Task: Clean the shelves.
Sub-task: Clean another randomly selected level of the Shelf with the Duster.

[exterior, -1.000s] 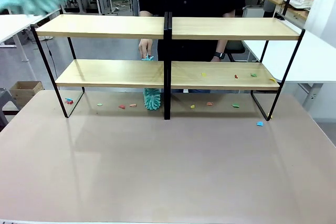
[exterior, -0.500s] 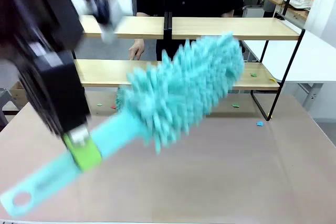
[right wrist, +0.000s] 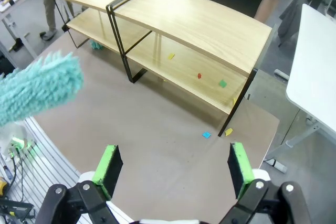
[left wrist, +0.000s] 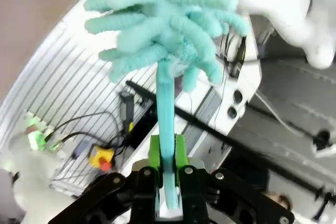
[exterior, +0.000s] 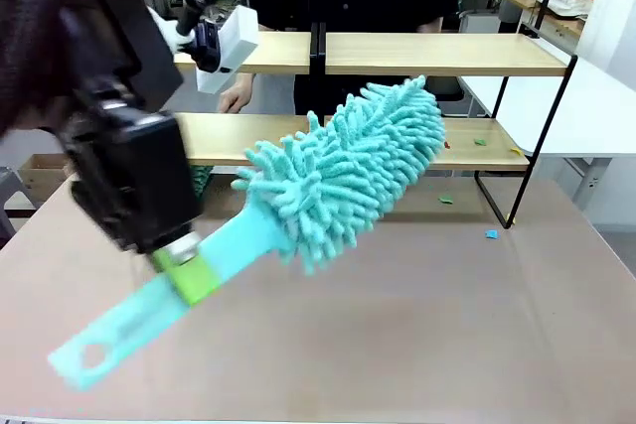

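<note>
The duster has a shaggy cloth head and smooth plastic handle. The shelves are matt pale wood on thin black metal. The bench is smooth, faintly glossy.

The shelves stand at 12 o'clock on the counter; before them hangs the duster, handle toward 8 o'clock.

A second before, the duster was only a blur in the upper left corner of the front view. It swung down across the centre, clamped by its handle in the left end effector at lower left. Behind the shelves, the person's hand moved leftward from the frame's centre.
</note>
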Controlling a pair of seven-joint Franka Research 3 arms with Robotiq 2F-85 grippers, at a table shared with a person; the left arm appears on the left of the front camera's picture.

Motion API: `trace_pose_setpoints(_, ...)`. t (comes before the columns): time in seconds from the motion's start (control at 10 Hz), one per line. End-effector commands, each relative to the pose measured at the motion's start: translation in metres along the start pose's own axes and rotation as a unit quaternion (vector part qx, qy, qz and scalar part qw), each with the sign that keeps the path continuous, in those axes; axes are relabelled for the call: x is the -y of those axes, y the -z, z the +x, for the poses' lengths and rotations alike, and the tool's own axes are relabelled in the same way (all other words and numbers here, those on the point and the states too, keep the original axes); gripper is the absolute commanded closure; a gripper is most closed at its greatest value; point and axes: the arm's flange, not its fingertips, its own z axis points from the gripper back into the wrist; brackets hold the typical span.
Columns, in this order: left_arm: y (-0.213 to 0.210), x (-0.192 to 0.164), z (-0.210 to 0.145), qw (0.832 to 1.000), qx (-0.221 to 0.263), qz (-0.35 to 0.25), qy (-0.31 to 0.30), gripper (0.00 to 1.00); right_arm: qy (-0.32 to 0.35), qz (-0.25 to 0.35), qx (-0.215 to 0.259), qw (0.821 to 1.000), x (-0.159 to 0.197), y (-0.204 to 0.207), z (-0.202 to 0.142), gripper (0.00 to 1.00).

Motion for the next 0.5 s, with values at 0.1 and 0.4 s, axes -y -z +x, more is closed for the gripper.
trace_pose_setpoints(0.1,0.051,0.001,0.095,0.993,0.051,-0.015,-0.108,0.88,-0.001,0.002,0.002,1.000,0.000,0.000,0.001,0.00)
trace_pose_setpoints(0.4,0.078,-0.001,0.189,0.982,0.093,-0.014,-0.166,0.88,-0.001,0.002,0.002,1.000,0.000,0.000,0.001,0.00)
